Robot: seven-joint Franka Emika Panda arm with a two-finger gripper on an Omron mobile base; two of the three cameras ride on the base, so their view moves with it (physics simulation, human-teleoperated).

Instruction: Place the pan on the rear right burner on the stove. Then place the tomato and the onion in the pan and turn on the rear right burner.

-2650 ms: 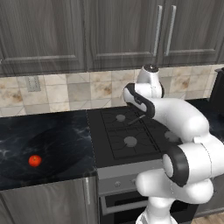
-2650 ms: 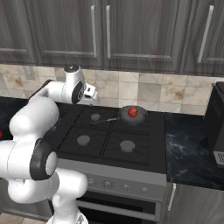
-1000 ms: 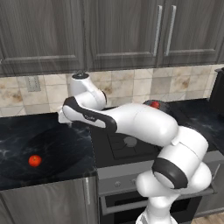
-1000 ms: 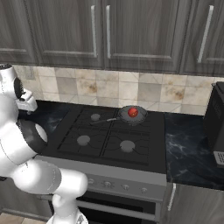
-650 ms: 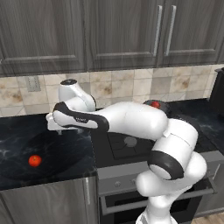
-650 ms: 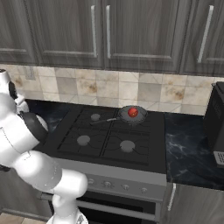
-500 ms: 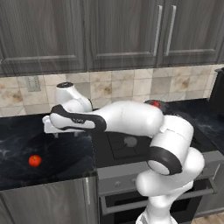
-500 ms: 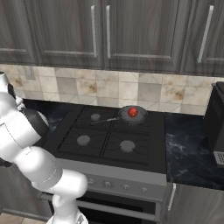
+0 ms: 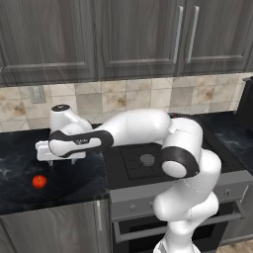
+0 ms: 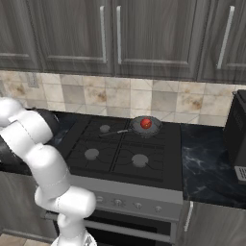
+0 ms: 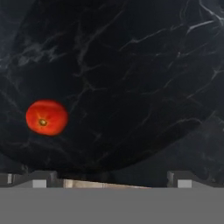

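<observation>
Hand view: we see the small glossy orange-red tomato lying on the black marbled surface, off to the left of the line between the two parted fingertips, so our hand is open and empty. From the left base view, the arm reaches out leftward over the surface, hand apparently poised above it, the tomato lying nearer the front edge.

Black marble bench before me: tomato resting directly on it, left of the stove set alongside.
</observation>
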